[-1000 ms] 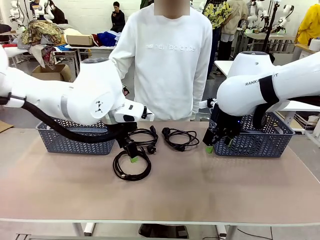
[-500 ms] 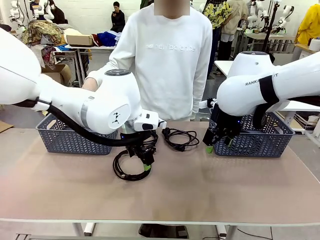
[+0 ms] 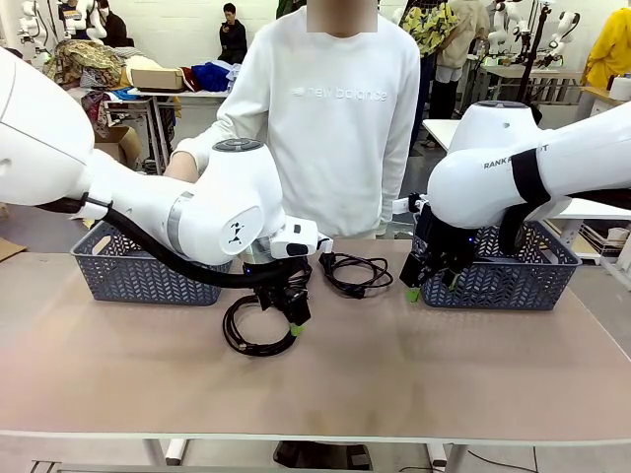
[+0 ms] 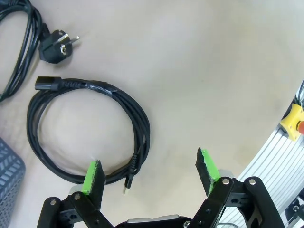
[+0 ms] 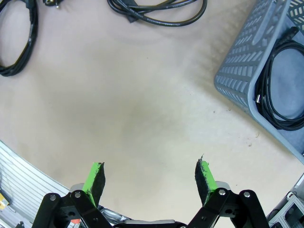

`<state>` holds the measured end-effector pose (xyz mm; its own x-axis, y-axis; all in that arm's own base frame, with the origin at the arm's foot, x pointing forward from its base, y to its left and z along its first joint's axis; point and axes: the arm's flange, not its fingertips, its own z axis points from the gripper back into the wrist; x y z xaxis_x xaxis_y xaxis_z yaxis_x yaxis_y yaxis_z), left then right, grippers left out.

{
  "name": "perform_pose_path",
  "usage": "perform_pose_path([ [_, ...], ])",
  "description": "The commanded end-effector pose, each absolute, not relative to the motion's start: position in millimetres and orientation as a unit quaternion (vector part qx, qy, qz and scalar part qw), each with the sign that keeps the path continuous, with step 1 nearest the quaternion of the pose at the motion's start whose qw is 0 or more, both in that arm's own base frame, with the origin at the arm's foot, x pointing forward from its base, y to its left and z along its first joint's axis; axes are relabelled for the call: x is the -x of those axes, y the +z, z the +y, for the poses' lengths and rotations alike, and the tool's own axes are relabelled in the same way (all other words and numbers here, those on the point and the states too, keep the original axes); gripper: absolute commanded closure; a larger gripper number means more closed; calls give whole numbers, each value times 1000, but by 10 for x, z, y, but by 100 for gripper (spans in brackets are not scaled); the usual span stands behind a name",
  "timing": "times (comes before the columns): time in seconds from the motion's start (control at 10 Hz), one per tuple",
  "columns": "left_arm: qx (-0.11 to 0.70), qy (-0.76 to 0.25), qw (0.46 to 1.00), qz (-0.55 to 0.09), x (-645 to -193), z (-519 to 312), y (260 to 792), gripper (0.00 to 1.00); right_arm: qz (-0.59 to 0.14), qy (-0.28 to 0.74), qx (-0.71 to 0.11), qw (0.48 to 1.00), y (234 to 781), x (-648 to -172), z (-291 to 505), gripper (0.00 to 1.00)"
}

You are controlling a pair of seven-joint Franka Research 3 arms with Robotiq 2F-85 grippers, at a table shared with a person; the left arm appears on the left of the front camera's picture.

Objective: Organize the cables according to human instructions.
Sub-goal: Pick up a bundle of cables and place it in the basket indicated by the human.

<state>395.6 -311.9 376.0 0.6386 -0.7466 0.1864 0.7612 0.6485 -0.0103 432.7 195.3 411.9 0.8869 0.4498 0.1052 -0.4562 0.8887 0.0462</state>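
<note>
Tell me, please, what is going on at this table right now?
The left pincer, open, hovers over a coiled cable on the table. The right pincer, also open, hangs beside the right basket, which holds one cable. Another cable lies loose mid-table, and a person in a white sweatshirt stands at the far side.

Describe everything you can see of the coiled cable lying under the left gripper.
The cable is a thin black cord wound in several turns into a round loop, bound at one spot by a dark wrap. One end is a chunky rectangular black connector; a thin loose end with a pale tip lies at the loop's edge. It lies flat on the beige table, apart from the neighbouring cord's plug. The open left gripper hangs over its edge; contact cannot be told.
</note>
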Motion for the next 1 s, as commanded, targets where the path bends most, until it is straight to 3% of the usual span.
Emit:
perform_pose_path([
  [0.0,38,-419,903,-82,-3927,-3068,3777,0,-48,233,-35,971,4140,-4329,1954,0],
  [0.4,44,-417,904,-83,-3953,-3116,3770,0,-48,233,-35,971,4140,-4329,1954,0],
  [0.9,0,-215,971,-101,-4007,-3210,3687,0,-48,233,-35,971,4140,-4329,1954,0],
])
